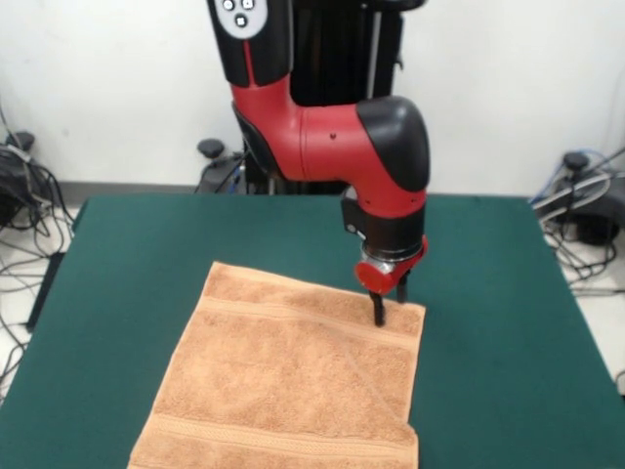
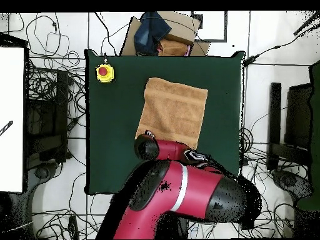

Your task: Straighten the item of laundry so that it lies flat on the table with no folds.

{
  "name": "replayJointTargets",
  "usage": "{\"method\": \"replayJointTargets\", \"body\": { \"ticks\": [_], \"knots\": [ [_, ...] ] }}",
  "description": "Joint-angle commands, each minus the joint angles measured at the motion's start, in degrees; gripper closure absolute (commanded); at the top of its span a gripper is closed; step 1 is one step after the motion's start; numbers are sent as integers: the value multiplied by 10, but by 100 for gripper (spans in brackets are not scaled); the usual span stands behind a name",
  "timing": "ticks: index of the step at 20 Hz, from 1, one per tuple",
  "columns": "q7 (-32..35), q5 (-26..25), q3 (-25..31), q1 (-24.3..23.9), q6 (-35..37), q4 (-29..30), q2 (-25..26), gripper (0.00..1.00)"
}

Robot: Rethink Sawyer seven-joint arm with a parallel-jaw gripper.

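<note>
Peach-orange square terry towel (image 1: 293,381) nearest the camera, spread on the dark green felt-topped table (image 1: 498,322), near edge running out of the front view. Mostly flat; faint diagonal crease, and one near corner looks slightly turned. Black gripper (image 1: 388,303) on the red arm comes down at the towel's far corner, tips on the cloth; spread open. Risk: lifting or dragging from here could bunch that corner and make a new fold.

Peach-orange towel (image 1: 293,381), woven bands; dark green table (image 1: 508,322); red-black arm (image 1: 342,137).
</note>
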Motion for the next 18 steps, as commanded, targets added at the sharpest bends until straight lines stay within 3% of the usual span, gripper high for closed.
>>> {"method": "replayJointTargets", "body": {
  "ticks": [1,18],
  "knots": [
    [148,13,-24,12,-23,-36,36,0],
    [136,17,-25,10,-7,-59,52,0]
  ]
}}
